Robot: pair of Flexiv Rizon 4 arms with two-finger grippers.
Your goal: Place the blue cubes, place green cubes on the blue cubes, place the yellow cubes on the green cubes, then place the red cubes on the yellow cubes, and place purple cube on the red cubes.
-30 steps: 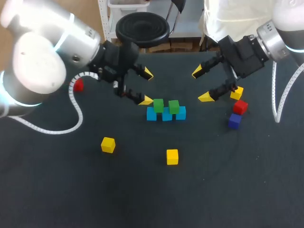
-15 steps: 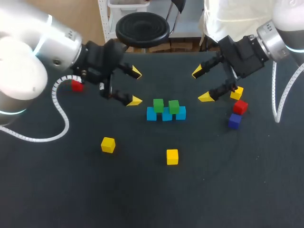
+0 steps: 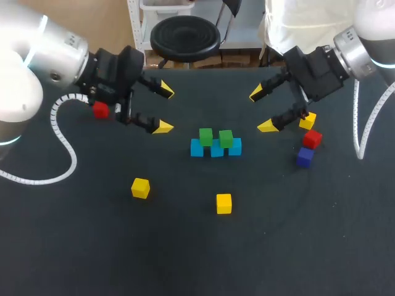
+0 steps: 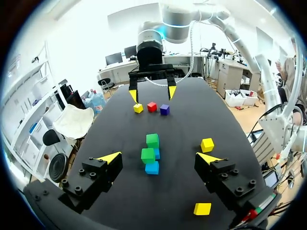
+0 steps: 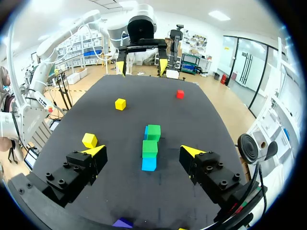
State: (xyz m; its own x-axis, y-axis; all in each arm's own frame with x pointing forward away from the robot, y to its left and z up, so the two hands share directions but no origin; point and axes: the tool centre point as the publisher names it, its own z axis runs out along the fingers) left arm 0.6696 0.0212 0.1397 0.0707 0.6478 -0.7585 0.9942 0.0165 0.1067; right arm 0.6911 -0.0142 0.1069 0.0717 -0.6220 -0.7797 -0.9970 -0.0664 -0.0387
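— How do the cubes look?
— Small, plain-coloured. Three blue cubes (image 3: 215,150) sit in a row in the middle of the counter (image 3: 74,246), with two green cubes (image 3: 205,136) on top. Three yellow cubes (image 3: 141,187), two red cubes (image 3: 312,139) and one purple cube (image 3: 304,157) lie loose.
— Claws?
— The left claw (image 3: 163,109) and right claw (image 3: 261,110) are both spread and empty.

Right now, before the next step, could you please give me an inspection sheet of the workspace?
Surface: table, dark and plain.
Job's things: three blue cubes in a row, with two green cubes on them. Three yellow cubes are loose, and two red cubes are loose. The purple cube sits beside the right-side red one.
Clutter: nothing seen.
Claws: left claw open, empty; right claw open, empty.
Cables: left cable loops over the table; right cable hangs by the right arm.
Surroundings: a black stool, shelves and desks.
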